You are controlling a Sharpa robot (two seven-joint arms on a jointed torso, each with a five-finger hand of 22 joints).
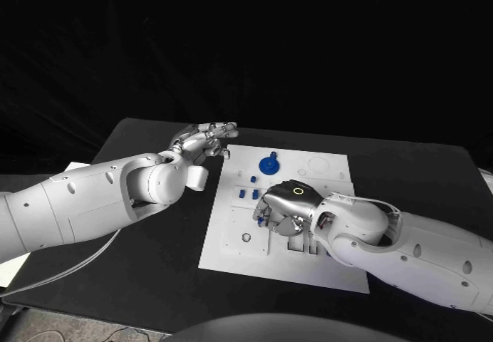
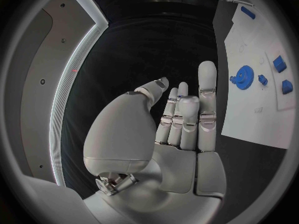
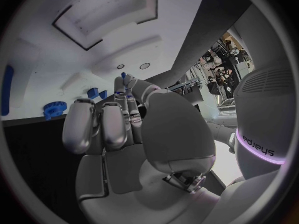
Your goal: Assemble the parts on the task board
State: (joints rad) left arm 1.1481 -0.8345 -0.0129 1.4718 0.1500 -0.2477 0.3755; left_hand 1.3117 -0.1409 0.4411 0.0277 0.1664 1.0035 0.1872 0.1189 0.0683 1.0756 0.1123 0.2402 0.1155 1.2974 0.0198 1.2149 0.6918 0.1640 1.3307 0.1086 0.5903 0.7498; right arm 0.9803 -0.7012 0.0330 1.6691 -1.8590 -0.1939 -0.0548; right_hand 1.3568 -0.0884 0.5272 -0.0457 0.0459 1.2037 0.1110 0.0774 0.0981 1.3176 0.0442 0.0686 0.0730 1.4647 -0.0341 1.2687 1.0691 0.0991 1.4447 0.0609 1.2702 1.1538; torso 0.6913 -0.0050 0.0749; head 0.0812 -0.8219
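Assembly looks early: blue gear (image 1: 268,165) and small blue parts (image 1: 246,192) lie loose on the task board (image 1: 231,253) mid-frame, right hand (image 1: 285,208) pinching a small blue part there, left hand (image 1: 206,139) empty, fingers loosely apart, upper-left.

Covering the middle of the white flat task board (image 1: 308,267) in the head view: the silver right hand (image 1: 286,208), with slots and any parts beneath unseen. Too small to tell apart by shape: the small blue pieces (image 1: 246,193) beside it. Cut off at the left wrist view's rim: the board's far end. The right hand's fingers (image 3: 124,97) pinch the small blue tip (image 3: 123,75).
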